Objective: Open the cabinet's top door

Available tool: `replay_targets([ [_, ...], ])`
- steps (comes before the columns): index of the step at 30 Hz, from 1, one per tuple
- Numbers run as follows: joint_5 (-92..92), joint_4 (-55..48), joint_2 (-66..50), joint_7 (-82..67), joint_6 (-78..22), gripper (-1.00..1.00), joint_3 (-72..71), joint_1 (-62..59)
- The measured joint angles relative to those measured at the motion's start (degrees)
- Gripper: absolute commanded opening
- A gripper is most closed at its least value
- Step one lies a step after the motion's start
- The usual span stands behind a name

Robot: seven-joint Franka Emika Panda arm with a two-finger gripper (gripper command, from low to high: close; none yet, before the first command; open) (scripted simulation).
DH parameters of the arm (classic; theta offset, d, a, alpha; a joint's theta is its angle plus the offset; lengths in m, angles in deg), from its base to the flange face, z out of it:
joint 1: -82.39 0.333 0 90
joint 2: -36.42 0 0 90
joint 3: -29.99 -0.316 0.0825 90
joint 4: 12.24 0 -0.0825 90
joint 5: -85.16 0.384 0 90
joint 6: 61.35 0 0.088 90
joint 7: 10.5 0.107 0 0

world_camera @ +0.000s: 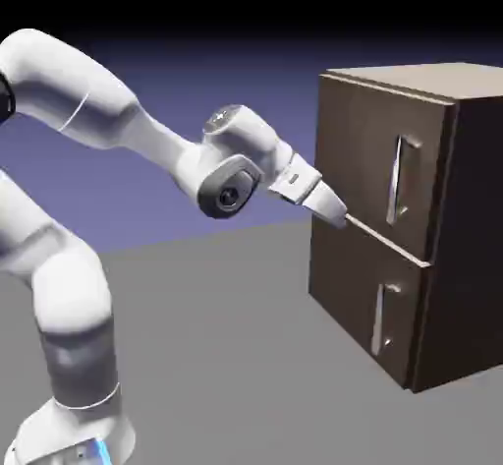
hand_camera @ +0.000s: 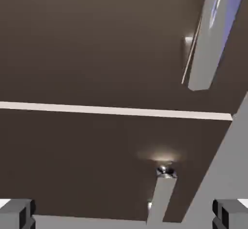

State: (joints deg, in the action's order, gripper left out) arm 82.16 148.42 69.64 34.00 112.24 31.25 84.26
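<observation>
1. My gripper [world_camera: 339, 215], jaws spread wide and holding nothing, points slantingly down at the cabinet [world_camera: 344, 158]
2. Its tip sits close to the seam between the two doors
3. The top door [hand_camera: 97, 39] is shut; its silver handle [world_camera: 401, 180] lies beyond my fingers [hand_camera: 17, 212], untouched

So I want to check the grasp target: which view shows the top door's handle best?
The exterior view: the top door's handle shows whole, a vertical silver bar on the top door. The hand view shows only the handle's lower end, cut off by the picture's top edge.
</observation>
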Motion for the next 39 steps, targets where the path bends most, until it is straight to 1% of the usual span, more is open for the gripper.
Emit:
replay_targets([
  [39, -97.18, -10.94, 18.0, 66.11, -13.47, 1.0, 40.6, 38.15],
])
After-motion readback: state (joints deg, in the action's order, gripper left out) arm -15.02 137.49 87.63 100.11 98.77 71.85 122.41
